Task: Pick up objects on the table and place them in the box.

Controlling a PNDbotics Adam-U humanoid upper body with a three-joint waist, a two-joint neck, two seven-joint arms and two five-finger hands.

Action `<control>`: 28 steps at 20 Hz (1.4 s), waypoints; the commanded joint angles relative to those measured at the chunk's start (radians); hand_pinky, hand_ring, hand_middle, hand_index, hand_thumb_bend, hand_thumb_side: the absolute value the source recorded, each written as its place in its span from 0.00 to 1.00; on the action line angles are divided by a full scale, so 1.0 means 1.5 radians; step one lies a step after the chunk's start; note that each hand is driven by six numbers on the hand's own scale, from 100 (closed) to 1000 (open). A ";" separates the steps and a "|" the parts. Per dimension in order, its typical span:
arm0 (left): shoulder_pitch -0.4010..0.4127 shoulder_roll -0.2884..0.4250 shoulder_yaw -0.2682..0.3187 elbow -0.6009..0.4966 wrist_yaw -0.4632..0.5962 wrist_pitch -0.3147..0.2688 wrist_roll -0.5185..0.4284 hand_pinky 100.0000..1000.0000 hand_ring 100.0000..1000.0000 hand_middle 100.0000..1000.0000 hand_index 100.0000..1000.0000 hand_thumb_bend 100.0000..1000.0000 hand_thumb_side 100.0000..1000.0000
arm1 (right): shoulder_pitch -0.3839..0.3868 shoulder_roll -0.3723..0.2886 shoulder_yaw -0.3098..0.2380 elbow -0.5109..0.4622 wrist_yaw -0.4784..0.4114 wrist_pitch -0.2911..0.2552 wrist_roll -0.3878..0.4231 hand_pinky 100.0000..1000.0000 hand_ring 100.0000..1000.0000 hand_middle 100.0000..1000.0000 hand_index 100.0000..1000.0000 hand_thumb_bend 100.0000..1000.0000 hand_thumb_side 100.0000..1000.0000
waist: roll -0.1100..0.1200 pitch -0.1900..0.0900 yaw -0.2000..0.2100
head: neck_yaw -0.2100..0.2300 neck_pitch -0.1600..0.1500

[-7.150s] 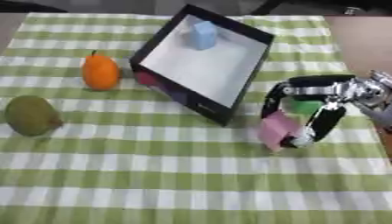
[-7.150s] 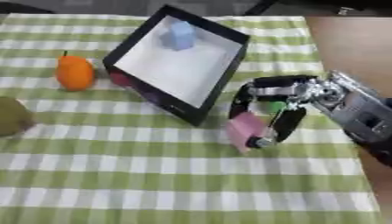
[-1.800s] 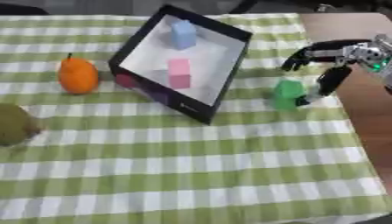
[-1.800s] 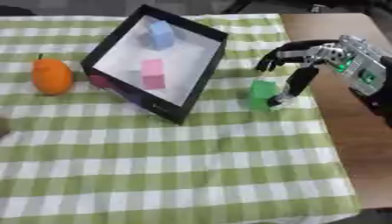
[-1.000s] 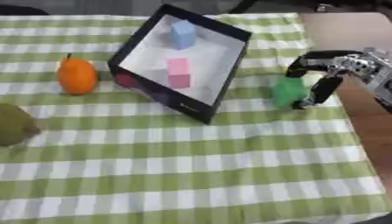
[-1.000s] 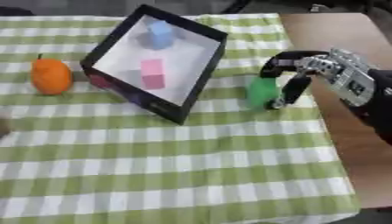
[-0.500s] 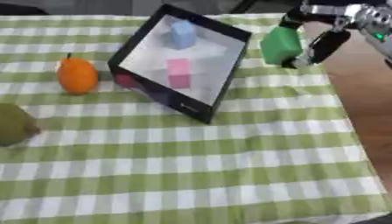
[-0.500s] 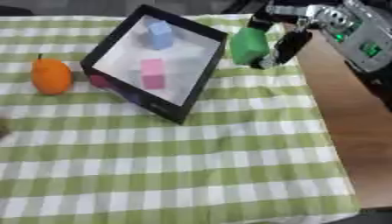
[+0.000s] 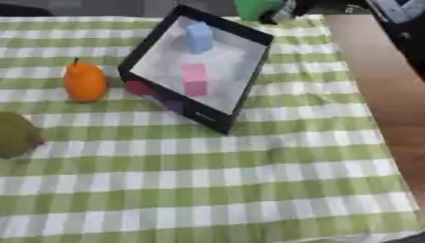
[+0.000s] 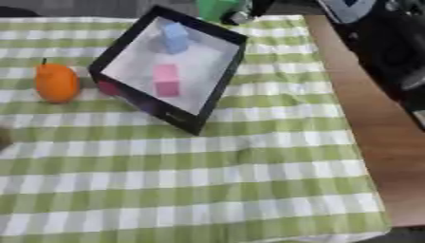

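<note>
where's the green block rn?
The green block is at the top edge of both eye views, held in the right hand just beyond the far corner of the black box.

We see the box [image 9: 241, 90] at centre on the desk [image 9: 365, 85] | two blocks [image 9: 195, 78] inside it | round fruit [image 9: 86, 82] at its 9 o'clock | another fruit [image 9: 15, 135] at 8 o'clock | a held block [image 9: 255, 8] at the box's 1 o'clock

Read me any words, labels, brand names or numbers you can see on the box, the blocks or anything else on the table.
No text can be read.
The black box has small pale marks on its near outer wall, too blurred to read.
The blue block, pink block, green block and orange fruit show no lettering.
</note>
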 commanded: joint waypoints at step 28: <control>-0.009 0.019 -0.003 -0.009 0.003 -0.001 -0.006 0.89 0.80 0.70 0.78 0.29 0.78 | -0.059 0.123 0.010 0.273 0.231 -0.197 -0.018 0.89 0.85 0.80 0.87 0.51 0.19 | -0.008 -0.016 0.013 | -0.012 -0.001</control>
